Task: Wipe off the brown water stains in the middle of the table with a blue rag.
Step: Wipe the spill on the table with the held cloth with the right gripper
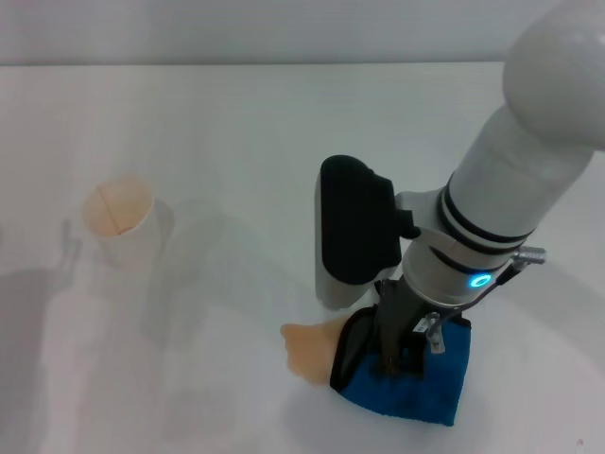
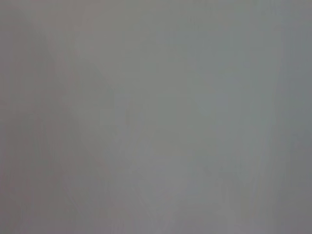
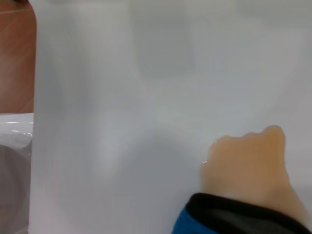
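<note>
A: We note a white, rounded right arm [image 1: 529, 161] ringed by black bands, a glowing blue indicator ring [image 1: 481, 280] near the wrist.

B: We add a black, rounded-rectangular housing [image 1: 354, 219], and a dark gripper [image 1: 395, 355] below.

Non-task items I can see from here:

1. Paper cup [image 1: 121, 221]: white outside, tan inside, standing upright w/ open mouth up. Sits on the left side of head view, well apart from everything else. Faint crease or seam line visible inside; can't tell if it holds anything.

2. Floor patch [image 3: 17, 58]: reddish-brown, seen past the surface edge in right wrist view.

3. White rounded object [image 3: 14, 161]: glossy, partly cut off at the frame edge, just below the floor patch in right wrist view. Can't ID it.
</note>
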